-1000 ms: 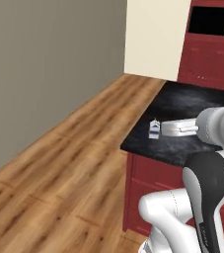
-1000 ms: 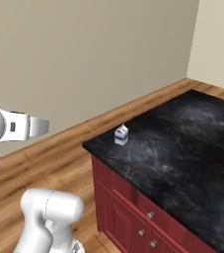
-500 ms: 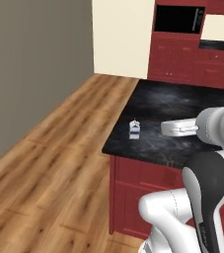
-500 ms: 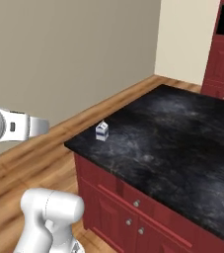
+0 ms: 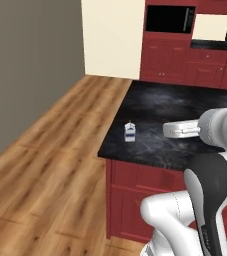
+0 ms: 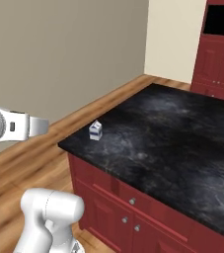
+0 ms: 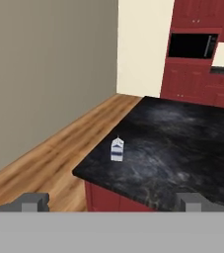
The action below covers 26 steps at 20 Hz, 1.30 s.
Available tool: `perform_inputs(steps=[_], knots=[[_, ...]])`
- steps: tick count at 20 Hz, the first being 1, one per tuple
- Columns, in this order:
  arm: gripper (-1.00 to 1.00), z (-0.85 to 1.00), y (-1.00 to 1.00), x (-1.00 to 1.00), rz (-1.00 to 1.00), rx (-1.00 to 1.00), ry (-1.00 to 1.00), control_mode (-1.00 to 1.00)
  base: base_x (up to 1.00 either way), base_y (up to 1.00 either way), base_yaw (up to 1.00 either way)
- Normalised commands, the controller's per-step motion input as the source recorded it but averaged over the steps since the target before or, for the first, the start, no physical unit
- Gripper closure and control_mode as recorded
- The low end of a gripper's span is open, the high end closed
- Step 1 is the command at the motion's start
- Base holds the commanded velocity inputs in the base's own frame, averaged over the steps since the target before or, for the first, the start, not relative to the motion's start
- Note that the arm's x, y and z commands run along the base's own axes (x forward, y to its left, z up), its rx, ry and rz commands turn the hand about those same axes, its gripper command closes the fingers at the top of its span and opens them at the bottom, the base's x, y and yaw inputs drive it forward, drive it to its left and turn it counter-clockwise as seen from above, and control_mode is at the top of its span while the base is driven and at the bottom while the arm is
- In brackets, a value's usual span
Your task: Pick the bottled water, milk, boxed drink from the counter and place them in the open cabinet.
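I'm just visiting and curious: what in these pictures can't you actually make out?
- Milk: print too small to read in the hand view.
- Counter: right end cut off by the left base view's edge.
- Gripper: fingertips partly cut by the hand view's bottom.

A home kitchen: a black marbled stone counter (image 5: 185, 105) tops red panelled base cabinets with drawer knobs (image 6: 132, 201). Beyond its far edge, tall red cabinets (image 5: 170, 57) hold a dark recess (image 7: 192, 45). Wood plank flooring (image 5: 50, 145) meets grey and cream walls.
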Motion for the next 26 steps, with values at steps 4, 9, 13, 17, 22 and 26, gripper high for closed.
perform_inputs(steps=[4, 9, 13, 17, 22, 26], knots=[[-1.00, 0.00, 0.00, 0.00, 0.00, 0.00, 0.00, 1.00, 0.27, 0.07, -0.07], [-1.00, 0.00, 0.00, 0.00, 0.00, 0.00, 0.00, 1.00, 0.37, 0.10, -0.05], [-1.00, 0.00, 0.00, 0.00, 0.00, 0.00, 0.00, 1.00, 0.33, 0.09, -0.02], [-1.00, 0.00, 0.00, 0.00, 0.00, 0.00, 0.00, 1.00, 0.40, 0.12, -0.01], [-1.00, 0.00, 0.00, 0.00, 0.00, 0.00, 0.00, 1.00, 0.29, 0.14, -0.01], [-1.00, -0.01, 0.00, 0.02, 0.00, 0.00, 0.03, -1.00, 0.04, 0.00, 0.00]])
